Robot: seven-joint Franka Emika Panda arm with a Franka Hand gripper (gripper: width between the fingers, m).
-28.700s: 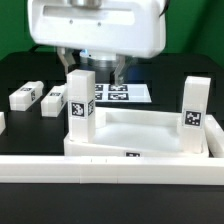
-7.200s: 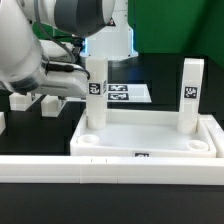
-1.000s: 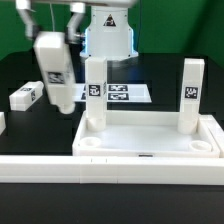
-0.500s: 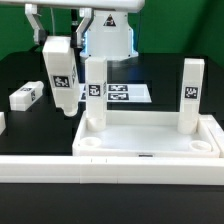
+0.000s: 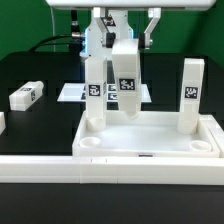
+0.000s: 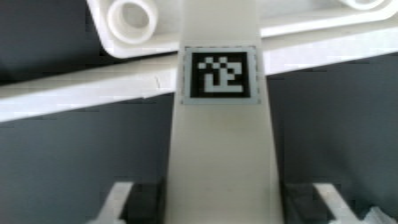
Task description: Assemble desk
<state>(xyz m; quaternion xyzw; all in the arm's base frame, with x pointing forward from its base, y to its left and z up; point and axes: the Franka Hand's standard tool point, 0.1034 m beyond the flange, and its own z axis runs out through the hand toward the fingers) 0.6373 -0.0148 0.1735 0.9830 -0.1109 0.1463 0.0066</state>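
**Third leg swings in over the tray**

The desk top (image 5: 145,151), a smooth white plastic tray with a raised rim, lies on the black table with two square legs (image 5: 94,95) upright at its far corners. The gripper (image 5: 127,38), clamped on a third tagged leg (image 5: 127,78), has carried it from the exterior view's left to hang between them. It looks bound for a round front socket (image 5: 88,144).

Single arm, end pose. The gripper (image 5: 125,33) hangs from the wrist at the upper edge of the exterior view, pointing down at a slight tilt. In the wrist view its two fingers (image 6: 121,203) are closed on either side of one upright leg (image 5: 127,80).
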